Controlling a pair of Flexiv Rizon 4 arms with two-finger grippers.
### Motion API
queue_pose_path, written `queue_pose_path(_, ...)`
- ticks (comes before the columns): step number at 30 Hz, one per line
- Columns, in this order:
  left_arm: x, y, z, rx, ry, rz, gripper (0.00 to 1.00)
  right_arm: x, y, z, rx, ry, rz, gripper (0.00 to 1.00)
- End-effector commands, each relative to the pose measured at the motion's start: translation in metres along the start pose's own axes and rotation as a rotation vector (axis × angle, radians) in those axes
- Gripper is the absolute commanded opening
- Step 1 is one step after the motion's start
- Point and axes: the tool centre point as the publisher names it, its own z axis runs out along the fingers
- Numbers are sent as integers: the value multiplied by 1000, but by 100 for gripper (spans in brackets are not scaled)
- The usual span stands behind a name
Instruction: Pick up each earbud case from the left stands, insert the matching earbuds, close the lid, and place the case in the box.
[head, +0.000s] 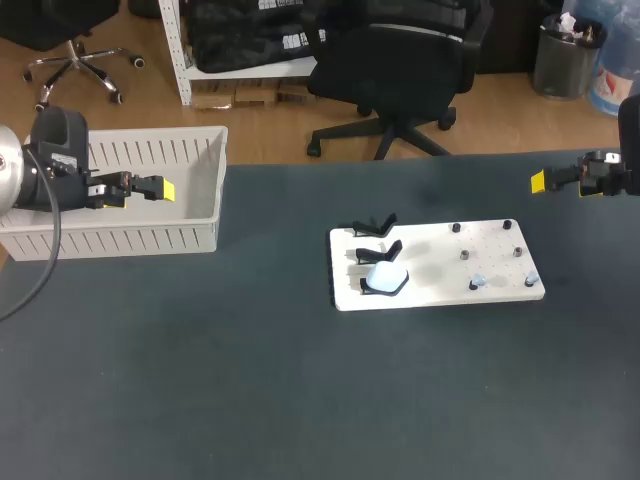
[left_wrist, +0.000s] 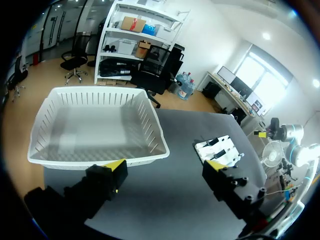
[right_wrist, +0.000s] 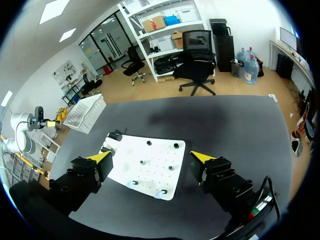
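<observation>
The case (head: 385, 279) sits on the front one of the black stands (head: 376, 226) at the left end of the white board (head: 440, 255), in the middle of the tabletop (head: 250, 380). It looks small, smooth and hard, so it is likely light and may slip. I think it is best to pinch it by its two flat sides, low down, and not on the lid, which has to swing. I cannot tell if the lid is open or closed. The other two stands look empty. The earbuds (head: 479, 283) are tiny pale dots by the pegs at the right end of the board, too small to see well, and I guess they would roll away easily. The left gripper (head: 158, 188) hangs over the white box (head: 120, 240) with its fingers spread wide and nothing in them. The right gripper (head: 541, 181) is well off to the right of the board, also spread wide and holding nothing. From both wrist views the case is hard to make out
</observation>
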Motion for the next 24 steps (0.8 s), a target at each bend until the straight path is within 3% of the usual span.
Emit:
queue_pose_path(1,0,0,0,0,0,0,100,0,0,0,0,0,0,100)
queue_pose_path(24,-2,0,0,4,-1,18,100,0,0,0,0,0,0,100)
